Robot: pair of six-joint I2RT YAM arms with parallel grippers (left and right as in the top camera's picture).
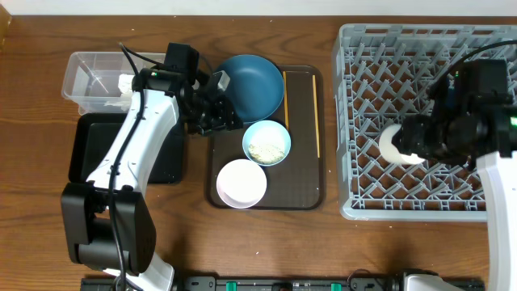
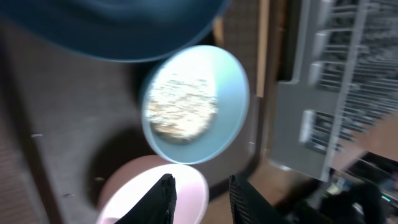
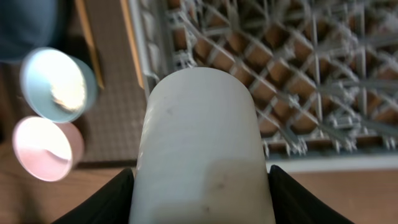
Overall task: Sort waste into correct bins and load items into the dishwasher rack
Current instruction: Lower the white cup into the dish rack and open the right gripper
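Note:
On the brown serving tray sit a large dark blue bowl, a small light blue bowl holding rice-like scraps, and a white bowl. Two wooden chopsticks lie along the tray's right side. My left gripper hovers at the tray's left edge beside the dark blue bowl. In the left wrist view it is open and empty above the white bowl. My right gripper is shut on the small white cup, held over the grey dishwasher rack.
A clear plastic tub with crumpled white tissue inside stands at the back left. The shallow black tray lies in front of it, partly under my left arm. The rack fills the right side.

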